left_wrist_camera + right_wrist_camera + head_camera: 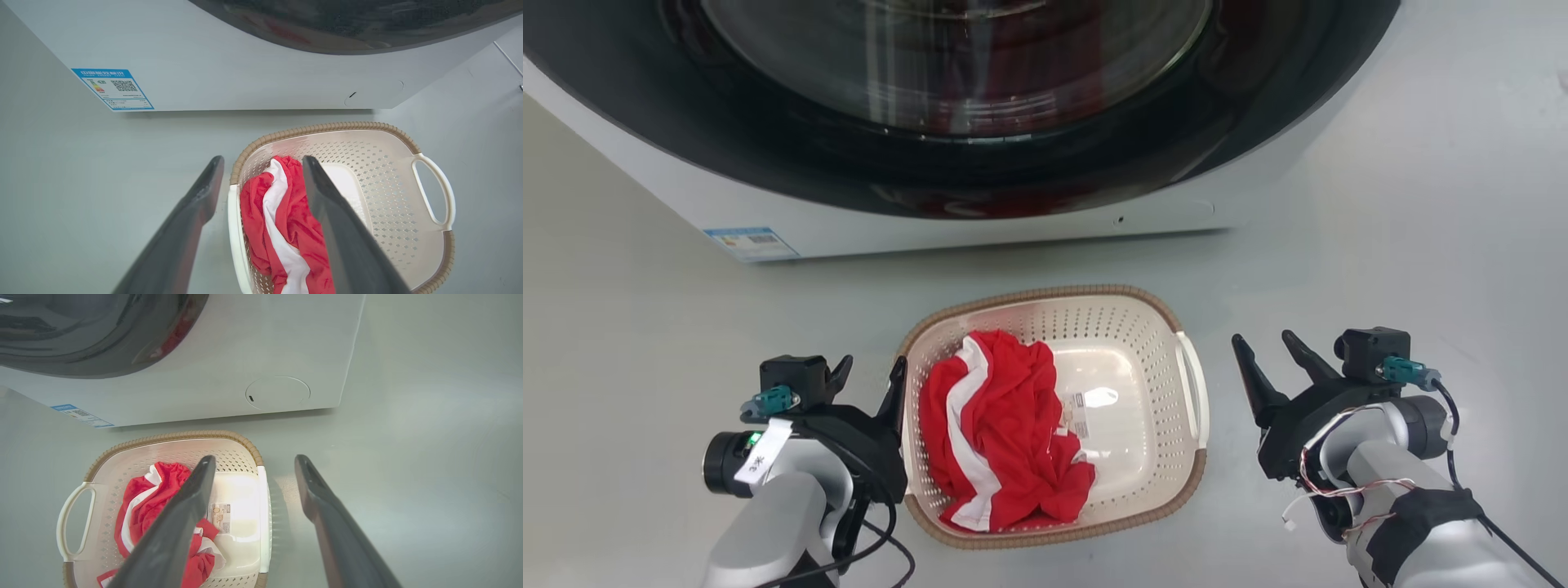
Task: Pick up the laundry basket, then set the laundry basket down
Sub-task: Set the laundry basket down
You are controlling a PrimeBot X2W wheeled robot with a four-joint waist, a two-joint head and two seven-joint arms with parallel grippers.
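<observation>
Head view, left to right: my left claw (872, 363) is spread, with one finger outside the laundry basket (1045, 291) and the other right at its left rim. In the left wrist view the two fingers straddle the white left handle (233, 228) without pinching it. The basket stands on the pale floor (645, 343) just in front of the washing machine (980, 233), between my two claws. A red-and-white garment (996, 425) lies crumpled in its left half, and a small paper label (1078, 412) sits on the bare bottom. My right claw (1263, 339) is spread too and holds nothing. It is near the right handle (1194, 384) but apart from it, with floor showing between.

I judge the basket light, since it is thin perforated plastic with a single garment inside. It should be stiff enough to keep its shape, though the walls may flex a little if I lift from one side only. The handles look smooth, so they may be slippery under my fingers. They are the place to take hold, one in each claw, lifting evenly. The cloth will weigh slightly toward my left.

Count: one basket, two handles, one garment, one label, one washing machine, two claws.
</observation>
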